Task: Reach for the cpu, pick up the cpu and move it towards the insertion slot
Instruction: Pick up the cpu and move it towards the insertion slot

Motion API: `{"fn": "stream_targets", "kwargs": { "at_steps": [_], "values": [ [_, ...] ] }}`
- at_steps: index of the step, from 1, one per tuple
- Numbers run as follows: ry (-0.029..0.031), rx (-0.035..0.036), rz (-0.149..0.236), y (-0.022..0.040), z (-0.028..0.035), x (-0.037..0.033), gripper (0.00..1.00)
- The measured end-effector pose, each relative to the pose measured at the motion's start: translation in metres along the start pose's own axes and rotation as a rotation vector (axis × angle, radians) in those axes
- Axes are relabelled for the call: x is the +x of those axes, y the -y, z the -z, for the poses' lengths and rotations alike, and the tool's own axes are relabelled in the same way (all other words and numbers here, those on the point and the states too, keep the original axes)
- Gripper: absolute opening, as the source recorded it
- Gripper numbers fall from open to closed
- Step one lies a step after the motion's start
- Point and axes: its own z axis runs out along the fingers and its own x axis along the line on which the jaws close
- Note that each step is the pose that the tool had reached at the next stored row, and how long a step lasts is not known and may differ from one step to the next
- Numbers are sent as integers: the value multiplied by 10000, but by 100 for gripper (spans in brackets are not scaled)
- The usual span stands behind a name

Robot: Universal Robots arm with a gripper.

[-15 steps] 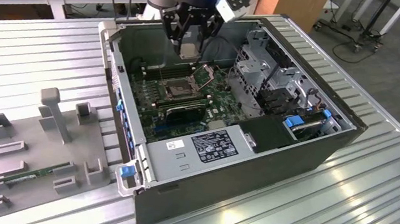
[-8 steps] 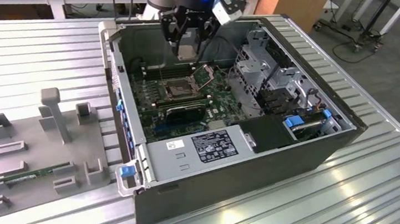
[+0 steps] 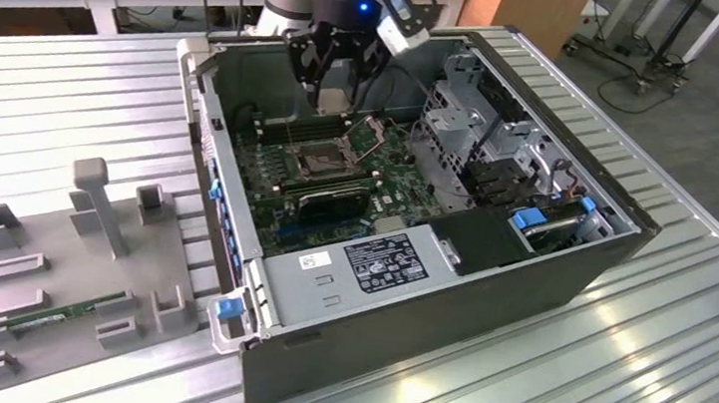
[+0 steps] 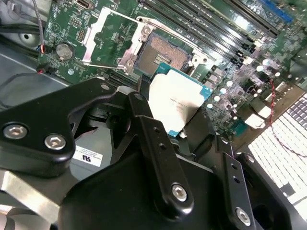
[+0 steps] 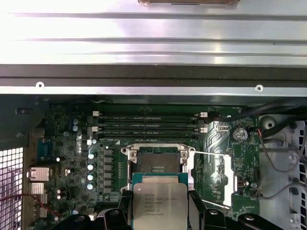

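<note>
Closest to us in both wrist views are the black metal links of the pincer (image 4: 184, 127), and between its fingertips we see the cpu (image 4: 175, 101), a small flat square chip with a pale silvery metal face and a thin green-tan rim. We judge the pincer closed on two opposite edges of the chip, which hangs clear above the green motherboard (image 5: 67, 153), not resting on it. In the first wrist view the cpu (image 5: 159, 203) sits just short of the insertion slot (image 5: 158, 163), the square metal-framed socket with a dark centre; its load plate (image 5: 220, 179) is swung open to one side with the thin wire lever beside it.

In the exterior view we see the pincer (image 3: 332, 83) reaching down inside the open dark grey computer case (image 3: 456, 302), over the far part of the board, with the socket (image 3: 323, 163) below and a little nearer the camera. The case stands on a ribbed metal desk (image 3: 662, 374), and a grey parts fixture (image 3: 71, 272) lies close beside it toward the exterior view's left.

We judge the chip light, rigid and smooth-faced, so it could slip if held loosely. Its underside contacts and the socket's pins look fragile, so the edges are the right place to hold, keeping it level.
</note>
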Motion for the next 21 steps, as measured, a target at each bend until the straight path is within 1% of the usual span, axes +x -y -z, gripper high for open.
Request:
{"fn": "stream_targets", "kwargs": {
  "at_steps": [4, 8, 14, 21],
  "values": [
    [0, 1, -10, -15, -67, 0, 54],
    [1, -1, -16, -48, -113, 0, 54],
    [1, -1, -20, -51, -206, 0, 54],
    [0, 1, -21, -51, -212, 0, 54]
  ]
}}
